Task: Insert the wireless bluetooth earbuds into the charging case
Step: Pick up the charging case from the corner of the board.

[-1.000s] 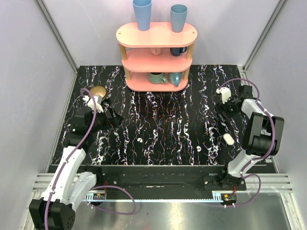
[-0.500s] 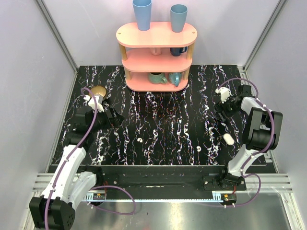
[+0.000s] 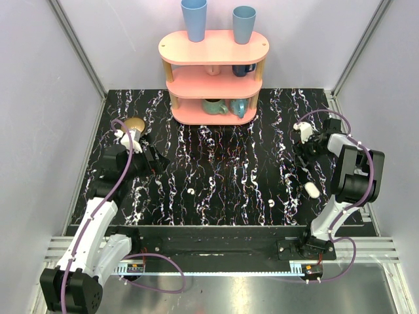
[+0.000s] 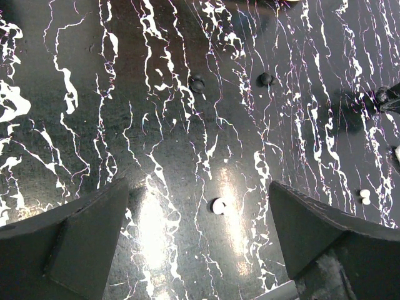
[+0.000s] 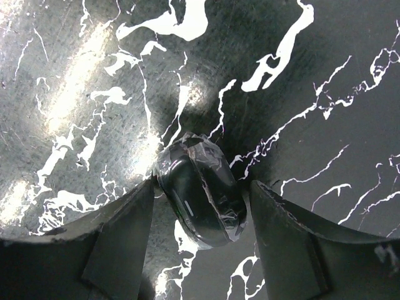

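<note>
**A:** Start at the left. What is the left gripper (image 4: pixel 199 187) doing?

**B:** It sits at about 9 o'clock on the marble-patterned tabletop (image 3: pixel 222 163). Its jaws are spread wide and hold nothing. A round tan object (image 3: pixel 135 123) lies behind the arm at about 10 o'clock.

**A:** Where are the earbuds?

**B:** Both lie loose on the tabletop, well apart from each other. The left earbud (image 3: pixel 190 191) is at about 7 o'clock from the table's middle. In the left wrist view it shows between the two spread fingers, low in the picture and touching neither. The right earbud (image 3: pixel 271 203) is at about 5 o'clock. In that same wrist view it sits far out toward 3 o'clock, beyond the right-hand finger.

**A:** And at the far side?

**B:** A pink three-tier shelf (image 3: pixel 213 47) stands at 12 o'clock with two blue cups (image 3: pixel 194 18) on top and mugs on the lower tiers.

**A:** What about the charging case?

**B:** The charging case (image 3: pixel 312 190) is a white pebble at about 4 o'clock. It lies on the tabletop near the right earbud, not touching it. Neither earbud is in it.

**A:** And the right gripper?

**B:** The right gripper (image 5: pixel 201 184) is at about 3 o'clock, with the case at its 6 o'clock. Its wrist camera shows the fingers on either side of a dark lump wrapped in shiny film (image 5: pixel 201 203). I cannot tell whether they pinch it or only flank it.
</note>
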You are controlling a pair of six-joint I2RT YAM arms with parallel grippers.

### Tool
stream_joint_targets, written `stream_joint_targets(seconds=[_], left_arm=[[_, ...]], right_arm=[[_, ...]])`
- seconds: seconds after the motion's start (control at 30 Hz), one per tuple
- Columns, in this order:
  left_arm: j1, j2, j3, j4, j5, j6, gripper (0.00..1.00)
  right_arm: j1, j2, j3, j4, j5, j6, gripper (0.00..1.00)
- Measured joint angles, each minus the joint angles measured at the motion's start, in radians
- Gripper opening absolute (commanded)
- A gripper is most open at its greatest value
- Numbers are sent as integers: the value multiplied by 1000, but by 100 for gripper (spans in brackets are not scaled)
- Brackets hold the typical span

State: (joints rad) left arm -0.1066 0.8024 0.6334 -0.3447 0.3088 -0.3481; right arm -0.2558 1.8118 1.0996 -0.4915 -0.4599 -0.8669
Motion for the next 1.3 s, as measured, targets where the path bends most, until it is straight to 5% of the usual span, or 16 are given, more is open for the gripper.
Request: stream_joint_targets(seconds=[0.43,0.83,1.3], left_arm=[[0,6,0,1,6,0,99],[0,18,6,-6,7,0,99],[0,44,43,30,103,-52,99]], right_arm=[[-3,-19,-27,35,54,47,52],[3,-19,-11,24,47,171,0],[306,-286,55,1,-76,299,0]])
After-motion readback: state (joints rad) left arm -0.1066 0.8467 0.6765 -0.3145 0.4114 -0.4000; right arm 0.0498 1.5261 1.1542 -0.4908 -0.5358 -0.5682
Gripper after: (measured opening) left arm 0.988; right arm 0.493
